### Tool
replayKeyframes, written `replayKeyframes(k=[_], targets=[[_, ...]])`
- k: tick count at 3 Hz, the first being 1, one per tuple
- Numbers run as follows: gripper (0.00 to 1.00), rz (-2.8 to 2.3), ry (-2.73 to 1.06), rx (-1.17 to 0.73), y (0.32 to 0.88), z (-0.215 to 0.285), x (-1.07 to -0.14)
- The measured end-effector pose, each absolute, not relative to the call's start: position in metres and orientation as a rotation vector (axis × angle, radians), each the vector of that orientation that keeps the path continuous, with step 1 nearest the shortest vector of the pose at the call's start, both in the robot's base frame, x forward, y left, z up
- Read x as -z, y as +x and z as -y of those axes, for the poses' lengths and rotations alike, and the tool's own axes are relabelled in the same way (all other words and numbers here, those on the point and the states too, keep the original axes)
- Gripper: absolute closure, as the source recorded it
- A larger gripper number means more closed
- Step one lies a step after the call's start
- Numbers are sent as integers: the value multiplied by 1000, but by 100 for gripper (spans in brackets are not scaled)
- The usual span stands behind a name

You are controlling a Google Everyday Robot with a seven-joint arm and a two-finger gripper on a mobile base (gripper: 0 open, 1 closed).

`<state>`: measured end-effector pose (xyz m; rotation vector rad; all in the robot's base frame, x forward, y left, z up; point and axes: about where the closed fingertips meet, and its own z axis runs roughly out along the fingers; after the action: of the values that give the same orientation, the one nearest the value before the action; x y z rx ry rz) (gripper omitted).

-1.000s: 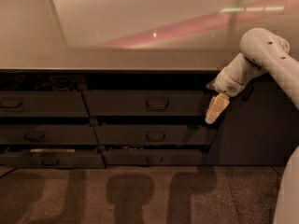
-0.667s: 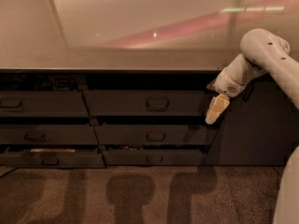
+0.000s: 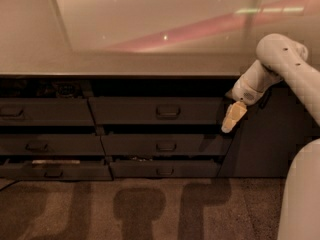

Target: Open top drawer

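Pale countertop (image 3: 150,59) fills the upper half of the view, with a long reflected streak of light across it. It runs directly above the top drawer (image 3: 125,111), and speckled carpet (image 3: 150,209) lies well below that drawer. Under the counter sits a bank of dark drawers. The top drawer is the widest front in the upper row, with a narrower neighbour (image 3: 45,112) to its left and two shallower fronts (image 3: 130,145) (image 3: 135,169) stacked beneath it. A plain dark panel (image 3: 265,139) stands to its right.

My white arm (image 3: 280,59) reaches in from the right, above and beyond the drawer's right end, and bends down toward it. My pincer (image 3: 233,118) hangs at the drawer's right edge, level with the front and tilted down to the left. It is beside the front, well to the right of the small loop handle (image 3: 168,111) at the drawer's middle. It stands fully open, and it grips nothing I can see.

Over the last second my arm has shifted slightly. The pincer sits in nearly the same spot off the drawer's right end, the arm keeps nearly the same bend, and every drawer front lies as it did. I judge that the task has not advanced: the handle is untouched and the pull not begun. Next I need to travel left along the front to that handle.
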<state>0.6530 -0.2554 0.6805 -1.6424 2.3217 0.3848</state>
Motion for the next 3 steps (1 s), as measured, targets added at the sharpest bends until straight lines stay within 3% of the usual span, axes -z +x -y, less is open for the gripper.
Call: replayKeyframes(k=[2,3], targets=[[0,-2306,-1658,-299,651,253,-678],[0,-2231,-1679,-34,644,257,-701]])
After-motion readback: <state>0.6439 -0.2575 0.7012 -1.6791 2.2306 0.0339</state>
